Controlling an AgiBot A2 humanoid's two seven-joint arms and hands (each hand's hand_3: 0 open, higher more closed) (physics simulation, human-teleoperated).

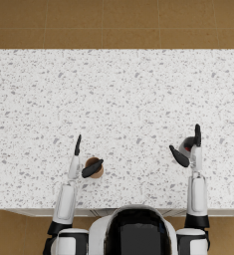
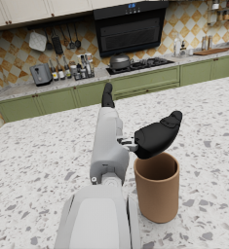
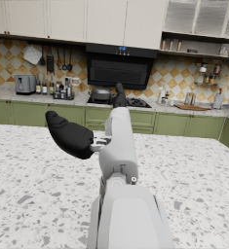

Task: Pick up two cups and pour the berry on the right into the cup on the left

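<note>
Brown cup upright on speckled counter, mouth up, long axis vertical, just beside my left hand; fingers spread, holding nothing. Grey cup upright, partly hidden by my right hand, also spread, empty.

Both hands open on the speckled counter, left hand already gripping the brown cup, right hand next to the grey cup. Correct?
One slip: the left hand is not gripping the brown cup. The left wrist view shows its thumb above the rim and the fingers held straight, apart from the cup. The rest holds: both hands open, the right hand by the grey cup on the counter.
</note>
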